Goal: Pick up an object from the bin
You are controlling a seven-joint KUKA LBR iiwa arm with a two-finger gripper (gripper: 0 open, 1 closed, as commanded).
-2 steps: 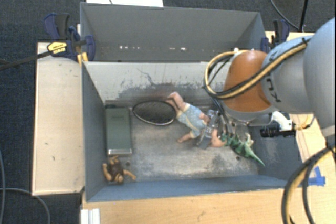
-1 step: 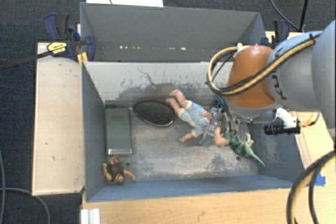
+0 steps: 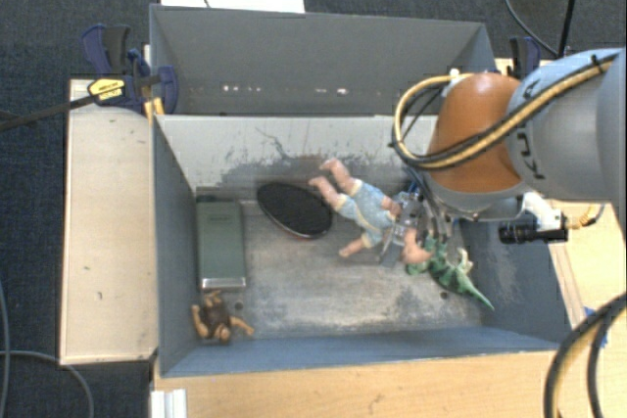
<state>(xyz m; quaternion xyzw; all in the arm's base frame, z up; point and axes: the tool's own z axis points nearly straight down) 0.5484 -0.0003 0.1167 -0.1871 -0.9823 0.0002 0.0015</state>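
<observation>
The grey metal bin is the biggest thing here, its sloped walls running down to a scuffed floor. Next in bulk is the arm, which enters at 3 o'clock with a rounded orange cover and looped cables at its wrist. Below that wrist the gripper hangs low over the floor at about 4 o'clock from the bin's middle. Whether it is spread or pressed together cannot be told. A flat grey-green rectangular box lies at 9 o'clock along the left wall. A baby doll in pale blue clothes sprawls just past the centre toward 2 o'clock. Its legs point to 11 o'clock and its upper body reaches right up to the gripper. At the doll's 9 o'clock, just beside it, rests a black oval pad. A green toy dinosaur lies at the gripper's 4 o'clock, close under it, with its tail pointing toward the right wall. Smallest is a brown toy animal at 7 o'clock, in the near left corner just below the box.
</observation>
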